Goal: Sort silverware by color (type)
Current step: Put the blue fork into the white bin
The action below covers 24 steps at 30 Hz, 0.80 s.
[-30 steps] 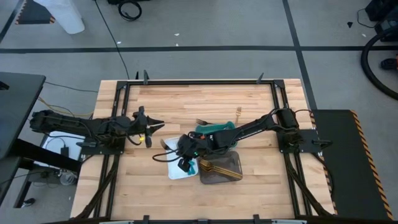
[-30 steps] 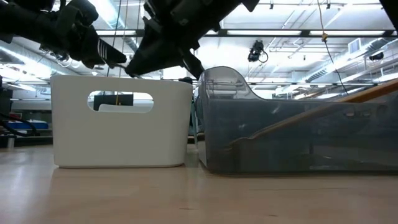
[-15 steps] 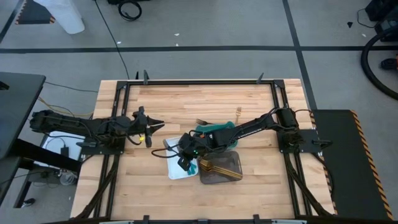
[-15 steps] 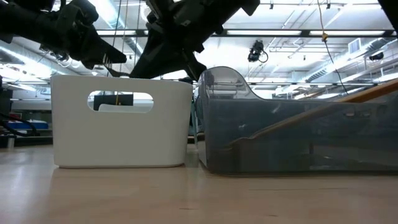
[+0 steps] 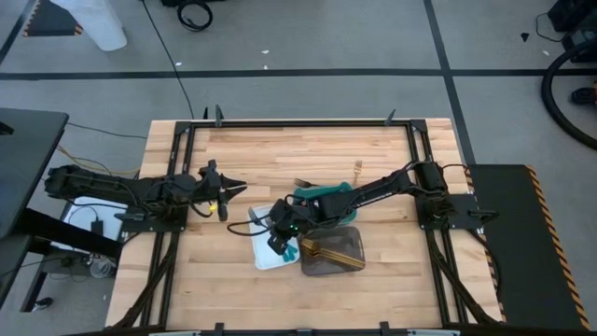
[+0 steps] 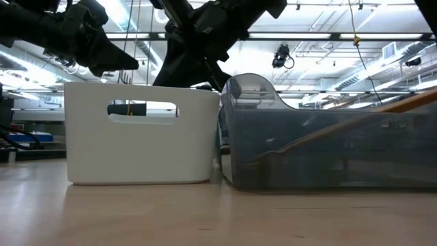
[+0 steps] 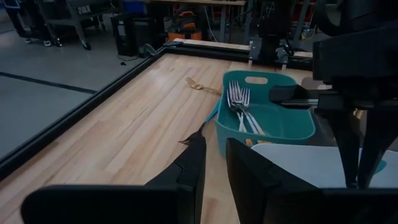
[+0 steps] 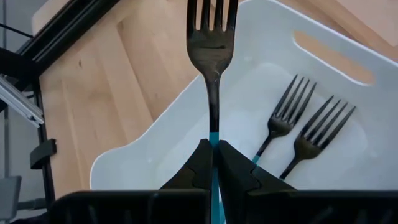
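White tray (image 8: pixel 323 74): on the wooden table (image 5: pixel 280 159), touching the grey tray (image 6: pixel 328 147) on its right in the low view; the teal tray (image 7: pixel 273 118) stands just behind them.
Obstruction: in the low view the white tray's wall hides its contents; the right arm's dark links cross above its rim.
Right gripper (image 8: pixel 213 155): over the white tray, fingers pinched tight on a teal-handled fork (image 8: pixel 211 56).
Held fork: dark-looking silver head, tines pointing away from the wrist, teal handle showing only as a thin strip between the fingers.
Forks in white tray (image 8: pixel 298 134): two, side by side on the floor of the tray, one with teal showing at the handle.
Forks in teal tray (image 7: pixel 239 106): a few silver heads, bunched together.
Gold utensils (image 5: pixel 322 252): lying in the grey tray.
Loose gold fork (image 7: pixel 199 84): on the table beyond the teal tray.
Left gripper (image 7: pixel 214 162): at the table's left side, well apart from the trays, fingers slightly parted, empty.
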Each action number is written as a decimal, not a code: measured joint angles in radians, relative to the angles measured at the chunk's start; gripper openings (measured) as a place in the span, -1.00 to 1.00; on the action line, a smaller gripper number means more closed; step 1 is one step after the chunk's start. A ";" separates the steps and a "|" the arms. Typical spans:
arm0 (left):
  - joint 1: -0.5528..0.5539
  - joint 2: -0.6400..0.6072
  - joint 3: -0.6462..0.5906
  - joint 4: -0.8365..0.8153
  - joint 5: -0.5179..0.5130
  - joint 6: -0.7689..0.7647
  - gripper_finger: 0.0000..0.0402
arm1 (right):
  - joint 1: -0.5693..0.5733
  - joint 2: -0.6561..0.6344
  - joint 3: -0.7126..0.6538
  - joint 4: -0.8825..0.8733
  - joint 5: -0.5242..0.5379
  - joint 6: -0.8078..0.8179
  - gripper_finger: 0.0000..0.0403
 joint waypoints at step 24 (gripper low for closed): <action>0.000 0.000 0.001 -0.036 0.000 -0.001 -0.65 | 0.010 0.061 0.000 0.096 0.072 0.043 -0.92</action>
